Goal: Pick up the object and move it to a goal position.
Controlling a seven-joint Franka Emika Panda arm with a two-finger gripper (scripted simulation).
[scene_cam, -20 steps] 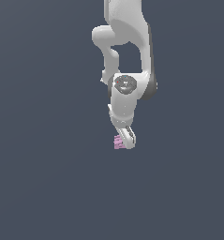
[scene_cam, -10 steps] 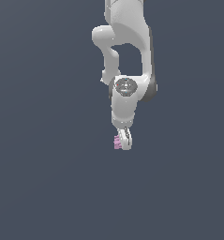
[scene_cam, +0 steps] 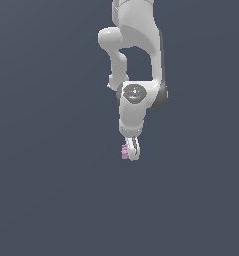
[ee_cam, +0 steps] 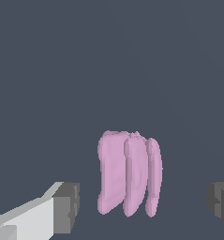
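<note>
The arm's fingers stand wide apart, gripping nothing. The object, pale pink and ridged, lies between the two grey pads, clear of both, with a gap on each side. In the exterior view it appears pressed against the fingers, though overlap may account for that.
</note>
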